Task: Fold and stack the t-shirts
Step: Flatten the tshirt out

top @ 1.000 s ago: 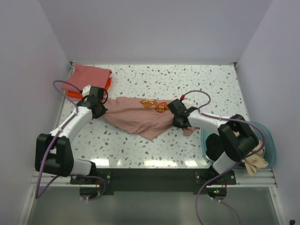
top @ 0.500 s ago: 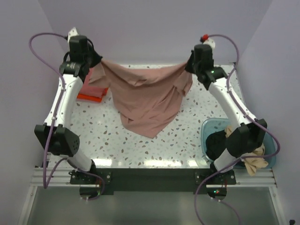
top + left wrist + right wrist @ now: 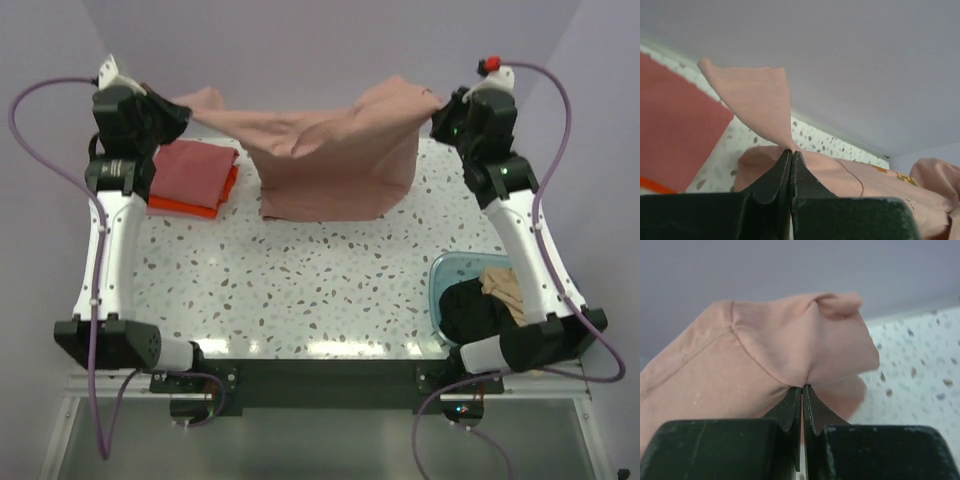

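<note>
The dusty pink t-shirt [image 3: 335, 160] hangs stretched in the air between both grippers over the far half of the table, its lower edge near the tabletop. My left gripper [image 3: 183, 108] is shut on its left end; in the left wrist view the fingertips [image 3: 792, 152] pinch the pink cloth [image 3: 760, 100]. My right gripper [image 3: 437, 110] is shut on its right end, and the right wrist view shows the pinched cloth [image 3: 790, 345]. A folded coral red shirt [image 3: 190, 172] lies on an orange one [image 3: 185, 208] at the far left. A black shirt [image 3: 475, 310] and a tan one [image 3: 505, 285] lie in the tub.
A translucent blue plastic tub [image 3: 436, 275] stands at the near right by the right arm's base. The speckled tabletop [image 3: 300, 290] is walled by pale lilac panels at the back and both sides. Purple cables loop off both arms.
Both grippers have lifted the pink shirt off the table, then moved up and apart, pulling it taut. The hanging cloth now reaches less far toward the near edge.
</note>
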`<state>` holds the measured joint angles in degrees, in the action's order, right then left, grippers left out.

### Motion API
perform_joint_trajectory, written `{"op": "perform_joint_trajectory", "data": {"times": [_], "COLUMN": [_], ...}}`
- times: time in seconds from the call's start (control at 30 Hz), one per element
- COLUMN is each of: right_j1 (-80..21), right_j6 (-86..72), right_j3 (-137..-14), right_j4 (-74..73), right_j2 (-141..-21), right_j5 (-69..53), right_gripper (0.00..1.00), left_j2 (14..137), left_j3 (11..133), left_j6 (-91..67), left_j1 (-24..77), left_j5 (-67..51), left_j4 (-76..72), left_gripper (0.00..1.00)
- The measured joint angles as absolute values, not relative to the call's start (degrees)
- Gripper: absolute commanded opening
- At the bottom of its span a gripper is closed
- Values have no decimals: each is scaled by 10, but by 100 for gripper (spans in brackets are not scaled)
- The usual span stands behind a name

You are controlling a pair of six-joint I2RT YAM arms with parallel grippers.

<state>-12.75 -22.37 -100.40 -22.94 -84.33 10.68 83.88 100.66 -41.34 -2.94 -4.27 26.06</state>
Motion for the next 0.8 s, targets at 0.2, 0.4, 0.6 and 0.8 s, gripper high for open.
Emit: {"op": "perform_joint_trajectory", "data": {"times": [0.2,0.4,0.6,0.8], "right_j1": [-123,-124,-123,-123], "right_j6": [-245,-259,-258,-249], "right_j3": [-649,-556,-600,-733], "right_j4": [-241,-320,-342,-369], "right_j2": [-651,-571,-510,-473], "right_j5": [80,30,1,-13], "right_gripper": [0,0,0,0], "left_j2": [639,592,540,492], "left_j3": [615,444,504,699], "left_j6": [-415,-413,-411,-409], "left_j1": [-28,-28,-28,-28], "left_j5": [-43,-48,-54,-47], "left_j4": [257,340,359,375], "left_gripper": [0,0,0,0]}}
